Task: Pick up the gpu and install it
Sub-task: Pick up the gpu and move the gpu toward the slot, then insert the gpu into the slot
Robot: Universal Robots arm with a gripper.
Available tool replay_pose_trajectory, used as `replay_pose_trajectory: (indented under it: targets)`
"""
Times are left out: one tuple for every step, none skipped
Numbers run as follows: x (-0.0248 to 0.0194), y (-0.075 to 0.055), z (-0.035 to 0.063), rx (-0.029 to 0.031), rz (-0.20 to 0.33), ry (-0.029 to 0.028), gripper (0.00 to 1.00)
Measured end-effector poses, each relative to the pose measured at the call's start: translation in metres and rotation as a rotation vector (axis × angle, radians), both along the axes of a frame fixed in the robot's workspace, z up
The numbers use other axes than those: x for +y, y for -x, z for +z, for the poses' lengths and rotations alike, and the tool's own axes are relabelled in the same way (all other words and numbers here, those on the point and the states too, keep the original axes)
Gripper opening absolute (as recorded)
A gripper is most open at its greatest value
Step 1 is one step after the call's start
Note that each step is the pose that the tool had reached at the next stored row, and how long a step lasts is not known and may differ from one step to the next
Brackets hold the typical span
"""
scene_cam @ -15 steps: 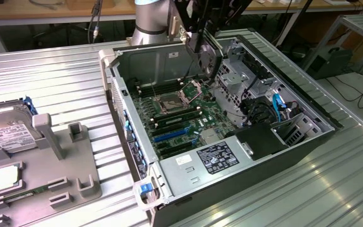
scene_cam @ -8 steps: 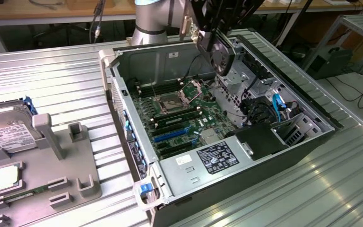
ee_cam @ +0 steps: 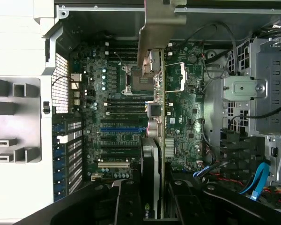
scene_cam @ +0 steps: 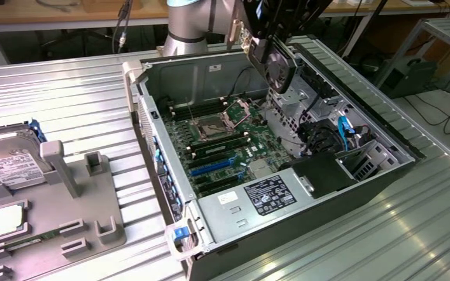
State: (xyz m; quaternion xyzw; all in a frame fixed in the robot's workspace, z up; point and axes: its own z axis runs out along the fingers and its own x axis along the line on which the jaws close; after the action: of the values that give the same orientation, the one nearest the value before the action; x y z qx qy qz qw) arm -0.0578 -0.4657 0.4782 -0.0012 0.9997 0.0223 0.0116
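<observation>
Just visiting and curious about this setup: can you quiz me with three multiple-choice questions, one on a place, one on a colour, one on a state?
1. The tray is: A red; B grey; C yellow.
2. The gpu is: A on the tray; B seated in a slot; C in the gripper, above the case.
3. The case is: A open; B closed; C wrapped.
Answers: B, its bare surface is grey; C, the gripper clamps it over the motherboard; A, the inside shows.
</observation>
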Motion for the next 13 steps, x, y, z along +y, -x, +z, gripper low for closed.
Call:
replay_pose_trajectory:
  targets:
    - [0.0000,0.0000,0.0000,0.0000,0.000,0.0000,0.28]
    - [0.0000,0.0000,0.0000,0.0000,0.000,0.0000,0.28]
    - [0.0000,0.0000,0.0000,0.0000,0.000,0.0000,0.28]
    - [0.0000,0.0000,0.0000,0.0000,0.000,0.0001,0.28]
    - [0.0000,0.0000,0.0000,0.0000,0.000,0.0000,0.28]
    - [0.0000,0.0000,0.0000,0.0000,0.000,-0.0001,0.28]
    - [0.0000,0.0000,0.0000,0.0000,0.000,0.0000,0.28]
    - [0.0000,0.0000,0.0000,0.0000,0.000,0.0000,0.28]
    - [0.0000,0.0000,0.0000,0.0000,0.001,0.0000,0.28]
    - [0.0000,0.0000,0.0000,0.0000,0.002,0.0000,0.28]
    - [0.0000,0.0000,0.0000,0.0000,0.009,0.0000,0.28]
    - [0.0000,0.0000,0.0000,0.0000,0.021,0.0000,0.28]
    - [0.0000,0.0000,0.0000,0.0000,0.040,0.0000,0.28]
